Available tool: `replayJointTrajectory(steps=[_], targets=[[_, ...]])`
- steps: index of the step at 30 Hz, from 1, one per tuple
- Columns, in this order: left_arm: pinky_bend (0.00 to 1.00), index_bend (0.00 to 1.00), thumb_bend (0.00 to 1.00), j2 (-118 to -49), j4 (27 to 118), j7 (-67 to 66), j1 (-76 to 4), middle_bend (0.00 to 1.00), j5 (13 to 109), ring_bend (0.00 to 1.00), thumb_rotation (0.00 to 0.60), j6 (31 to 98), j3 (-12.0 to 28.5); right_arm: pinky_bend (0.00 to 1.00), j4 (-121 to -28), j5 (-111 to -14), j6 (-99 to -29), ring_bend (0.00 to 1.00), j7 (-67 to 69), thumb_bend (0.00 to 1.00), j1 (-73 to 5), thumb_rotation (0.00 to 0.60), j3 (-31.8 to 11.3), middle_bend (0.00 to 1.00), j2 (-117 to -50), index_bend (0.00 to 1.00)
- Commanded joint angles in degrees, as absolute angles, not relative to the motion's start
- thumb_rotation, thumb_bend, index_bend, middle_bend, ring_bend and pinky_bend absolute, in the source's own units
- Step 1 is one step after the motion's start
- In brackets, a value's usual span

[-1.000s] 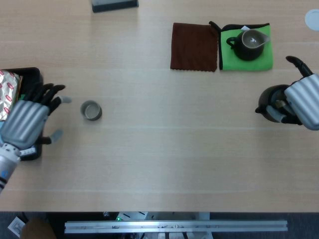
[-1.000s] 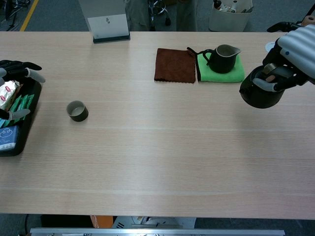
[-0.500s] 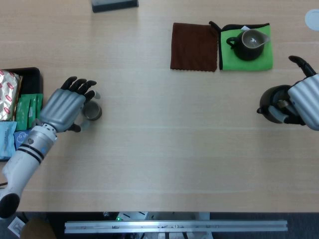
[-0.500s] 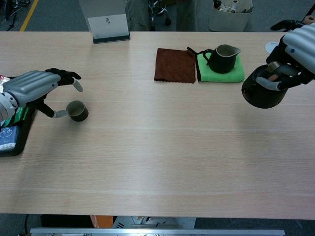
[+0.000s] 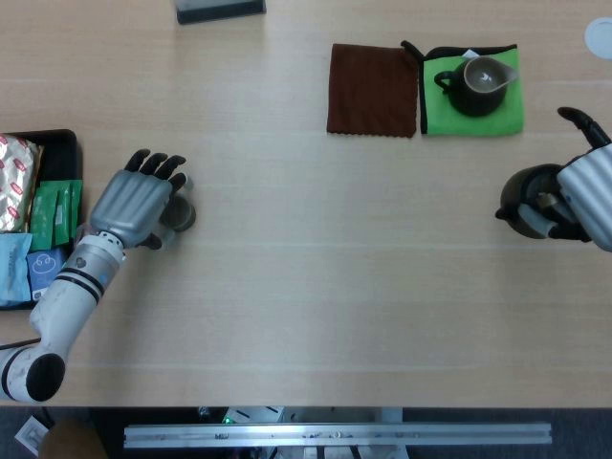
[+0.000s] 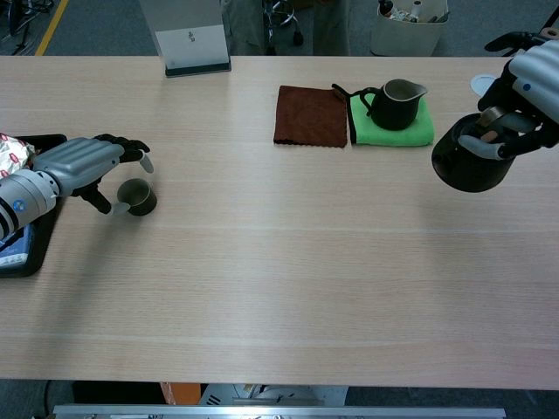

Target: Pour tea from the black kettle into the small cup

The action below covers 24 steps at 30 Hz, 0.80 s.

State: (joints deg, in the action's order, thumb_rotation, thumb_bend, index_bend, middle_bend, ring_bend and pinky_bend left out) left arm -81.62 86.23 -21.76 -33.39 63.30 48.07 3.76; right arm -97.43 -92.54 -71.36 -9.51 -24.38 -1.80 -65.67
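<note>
From the head view, your left hand (image 5: 134, 201) sits over the small cup (image 5: 180, 216), fingers apart and curved around its near side; only the cup's right edge shows, and you can't tell from here whether the fingers actually touch it. Your right hand (image 5: 579, 201) grasps the black kettle (image 5: 526, 199) at the table's far right edge. A black pitcher (image 5: 475, 84) stands on a green cloth (image 5: 507, 113), with a brown cloth (image 5: 373, 89) just beside it. A black tray (image 5: 57, 143) of packets lies at the left edge.

From the chest view, your left hand (image 6: 83, 166) cups around the small cup (image 6: 138, 195), thumb and fingers spread either side of it, not clearly gripping. Your right hand (image 6: 524, 100) holds the black kettle (image 6: 467, 166) by its top, lifted off the table (image 6: 288, 279), well apart from the cup.
</note>
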Motion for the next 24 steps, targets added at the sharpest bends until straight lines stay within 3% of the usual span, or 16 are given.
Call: replayJointTrajectory(steps=[1, 24], targets=[[0.06, 0.24, 0.27, -82.17, 85.61, -21.91, -33.59, 0.09, 62.68, 0.09, 0.600, 48.20, 3.49, 0.14, -97.47, -92.70, -71.45, 0.94, -9.30, 0.27, -24.28, 0.505, -1.76, 1.00, -65.55, 1.00], [0.06, 0.25, 0.27, -85.72, 80.50, -21.36, -34.14, 0.10, 61.88, 0.09, 0.600, 48.65, 1.48, 0.14, -97.15, -92.88, -71.26, 0.94, -8.15, 0.27, -23.69, 0.505, -1.65, 1.00, -65.08, 1.00]])
